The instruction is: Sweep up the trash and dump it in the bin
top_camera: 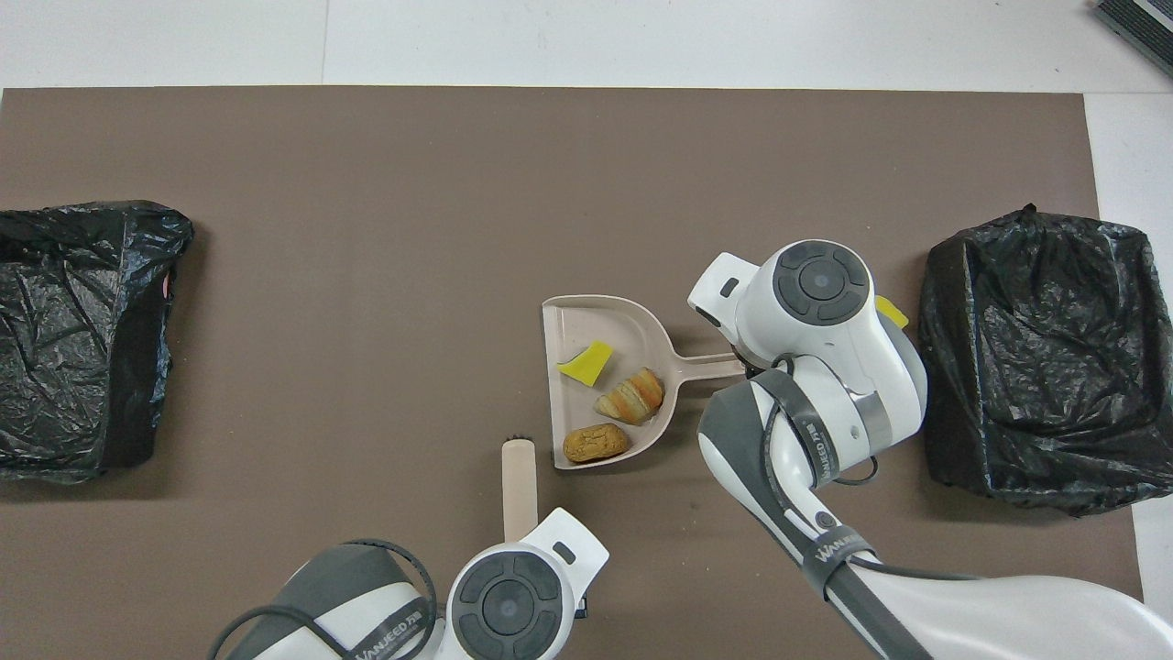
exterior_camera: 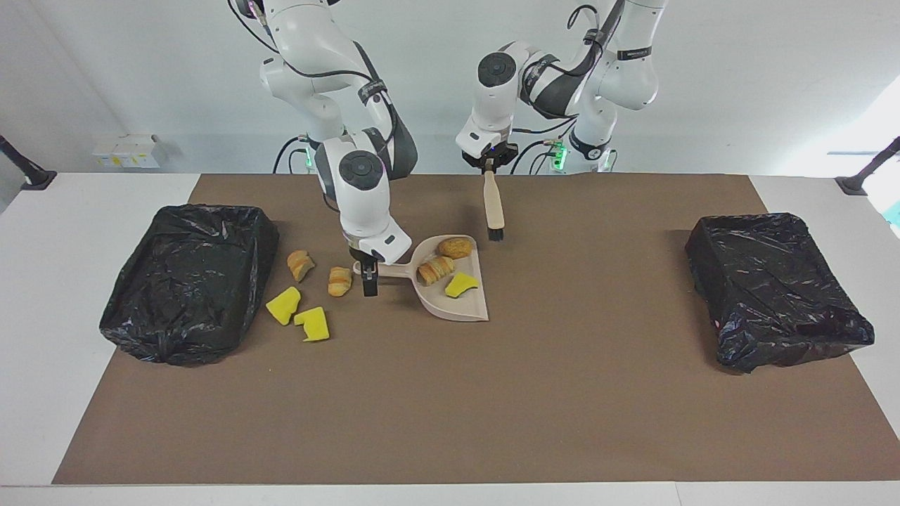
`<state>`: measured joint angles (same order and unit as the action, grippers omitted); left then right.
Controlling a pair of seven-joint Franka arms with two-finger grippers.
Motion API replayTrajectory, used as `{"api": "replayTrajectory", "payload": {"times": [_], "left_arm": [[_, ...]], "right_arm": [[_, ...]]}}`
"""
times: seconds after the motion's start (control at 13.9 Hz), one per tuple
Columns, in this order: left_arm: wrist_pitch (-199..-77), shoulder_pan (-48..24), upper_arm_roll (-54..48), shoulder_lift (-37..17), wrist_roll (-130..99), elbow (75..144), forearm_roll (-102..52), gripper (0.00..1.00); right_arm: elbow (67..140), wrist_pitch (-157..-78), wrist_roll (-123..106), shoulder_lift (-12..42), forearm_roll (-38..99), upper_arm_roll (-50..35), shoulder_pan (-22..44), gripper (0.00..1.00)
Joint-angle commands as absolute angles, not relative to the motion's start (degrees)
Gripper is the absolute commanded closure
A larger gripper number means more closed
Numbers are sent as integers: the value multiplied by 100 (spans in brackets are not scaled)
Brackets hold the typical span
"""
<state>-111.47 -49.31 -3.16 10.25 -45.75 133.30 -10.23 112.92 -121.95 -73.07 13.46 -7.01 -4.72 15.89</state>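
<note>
A beige dustpan (exterior_camera: 470, 303) lies mid-mat holding three pieces of trash: a yellow sponge wedge (exterior_camera: 461, 284), a croissant-like lump (exterior_camera: 436, 270) and a bun (exterior_camera: 455, 247). My right gripper (exterior_camera: 369, 281) stands open low over the end of the dustpan's handle (exterior_camera: 394, 269); whether it touches the handle I cannot tell. More trash lies loose toward the right arm's end: two bread lumps (exterior_camera: 301, 265) (exterior_camera: 339, 280) and two yellow wedges (exterior_camera: 283, 305) (exterior_camera: 313, 324). My left gripper (exterior_camera: 490, 165) is shut on a brush (exterior_camera: 494, 207) that hangs bristles down beside the dustpan. In the overhead view the right wrist (top_camera: 816, 293) hides most of the loose trash.
A bin lined with a black bag (exterior_camera: 184, 281) sits at the right arm's end of the brown mat, right beside the loose trash. A second such bin (exterior_camera: 777, 288) sits at the left arm's end. Both show in the overhead view too (top_camera: 1035, 357) (top_camera: 82, 339).
</note>
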Motion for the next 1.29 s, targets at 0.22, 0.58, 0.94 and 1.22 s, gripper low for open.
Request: {"api": "replayTrajectory", "payload": {"times": [0.22,0.58,0.94,1.22], "left_arm": [[-11276,-5054,-211,1160,-4579,13474,-1028,100],[-11303,-5045,-211,1151,-4579,13474,-1028,100],[-11347,-5036,-211,1143,-4570,13474,-1028,100],[-11355,-5019,-211,1143,-4570,13474,-1028,100]], "right_arm": [[11347,-12067,-7613,1292,-694,-501,1670,0],[11259,-12313,-7629,1336,-721,-501,1741,0],[11373,-12235,-7656,1283,-694,-501,1828,0],[11435,-12182,-7725,1310,-712,-501,1854,13]]}}
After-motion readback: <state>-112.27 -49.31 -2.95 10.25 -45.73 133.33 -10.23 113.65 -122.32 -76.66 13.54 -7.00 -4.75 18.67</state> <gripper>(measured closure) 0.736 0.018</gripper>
